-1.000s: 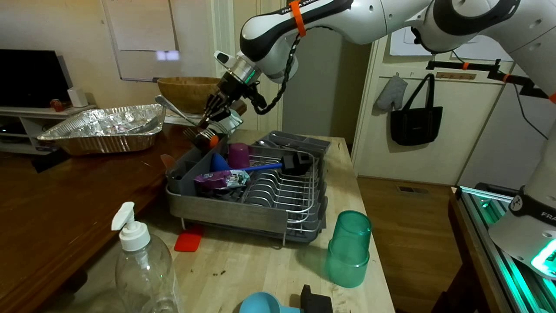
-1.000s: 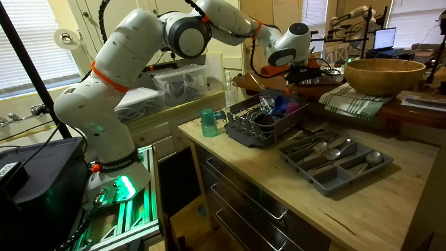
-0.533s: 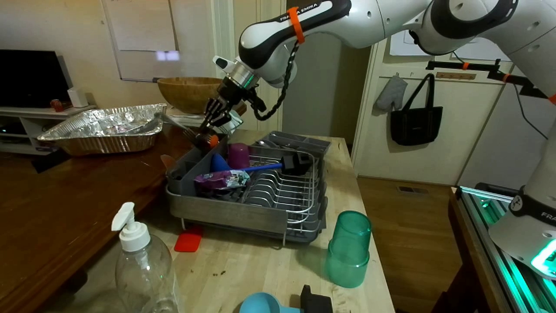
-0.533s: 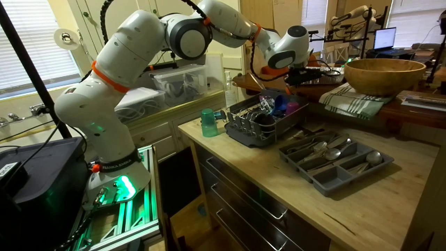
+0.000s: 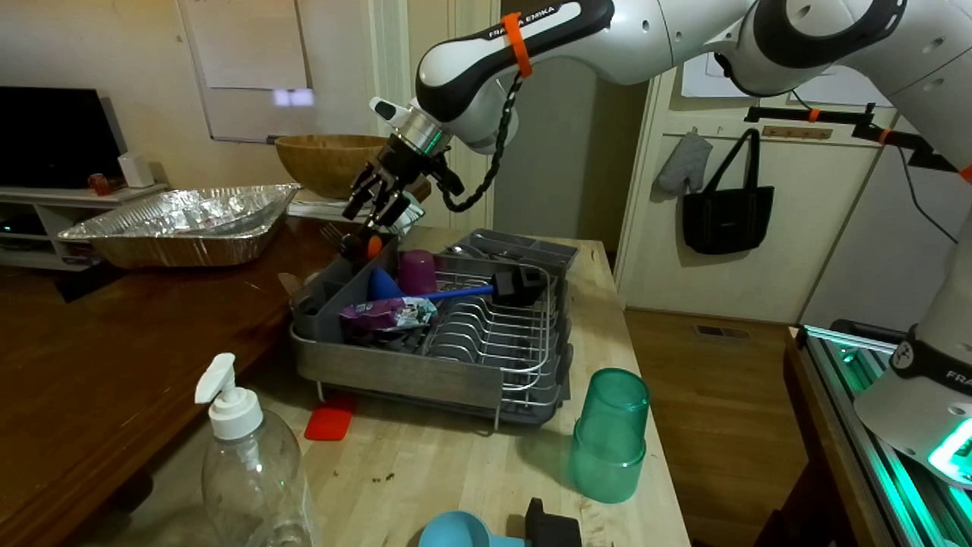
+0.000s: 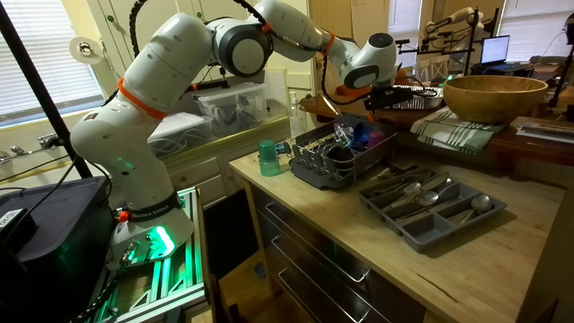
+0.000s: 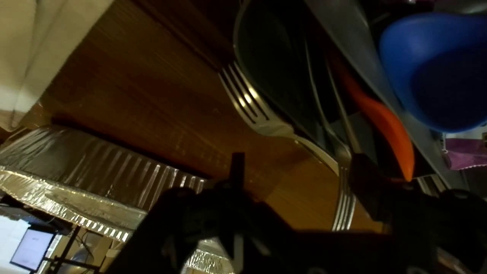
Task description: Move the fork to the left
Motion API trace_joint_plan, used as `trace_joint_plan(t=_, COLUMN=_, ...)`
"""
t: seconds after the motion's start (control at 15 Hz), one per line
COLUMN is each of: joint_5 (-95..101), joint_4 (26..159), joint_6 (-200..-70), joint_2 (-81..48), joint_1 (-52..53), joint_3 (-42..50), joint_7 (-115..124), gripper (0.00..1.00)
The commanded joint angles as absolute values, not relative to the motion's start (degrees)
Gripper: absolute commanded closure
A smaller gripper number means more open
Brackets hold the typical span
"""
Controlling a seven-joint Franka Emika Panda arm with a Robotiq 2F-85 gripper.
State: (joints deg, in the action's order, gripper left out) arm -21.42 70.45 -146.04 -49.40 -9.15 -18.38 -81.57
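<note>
- Tool: jaws stand apart, nothing clamped.
- Change: the metal handle angled toward the foil tray half a second ago no longer shows there.
- Fork: juts from the dish rack, near a second fork. Whether either is the task's cannot be told.
- Implication: release probably complete; verify landing before withdrawing.

Exterior views: dim, warm-toned, fairly sharp. Window blinds are backlit; green light is thrown from the robot base in both exterior views. Soft shadows are cast on the surface. Wrist view: underexposed; glare is caught by a fork and the foil pan; the lower foreground is rendered near-black.
</note>
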Motion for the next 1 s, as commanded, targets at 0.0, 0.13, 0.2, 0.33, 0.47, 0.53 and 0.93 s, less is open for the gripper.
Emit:
trace_joint_plan(t=0.0, joint_5=-20.1, joint_4=71.5, joint_6=-148.0, joint_2=-48.5, joint_1=-8.7, joint_3=-17.7, joint_7=-79.8, gripper=0.00)
trace_joint_plan(t=0.13, joint_5=-20.0, joint_4=72.0, joint_6=-148.9, joint_2=-48.0, joint_1=-8.5, joint_3=-17.4, joint_7=-78.7, gripper=0.00)
trace_joint_plan(t=0.2, joint_5=-19.7, joint_4=72.4, joint_6=-149.1, joint_2=-47.6, joint_1=-8.3, joint_3=-16.9, joint_7=-77.8, gripper=0.00)
trace_joint_plan(t=0.33, joint_5=-16.9, joint_4=73.9, joint_6=-149.3, joint_2=-45.9, joint_1=-6.5, joint_3=-13.6, joint_7=-73.4, gripper=0.00)
trace_joint_plan(t=0.47, joint_5=-13.8, joint_4=74.5, joint_6=-146.6, joint_2=-44.9, joint_1=-6.2, joint_3=-12.1, joint_7=-72.2, gripper=0.00)
trace_joint_plan(t=0.53, joint_5=-12.5, joint_4=74.8, joint_6=-145.7, joint_2=-44.5, joint_1=-6.3, joint_3=-12.0, joint_7=-72.4, gripper=0.00)
trace_joint_plan(t=0.93, joint_5=-12.0, joint_4=72.6, joint_6=-146.0, joint_2=-46.1, joint_1=-7.2, joint_3=-13.5, joint_7=-72.8, gripper=0.00)
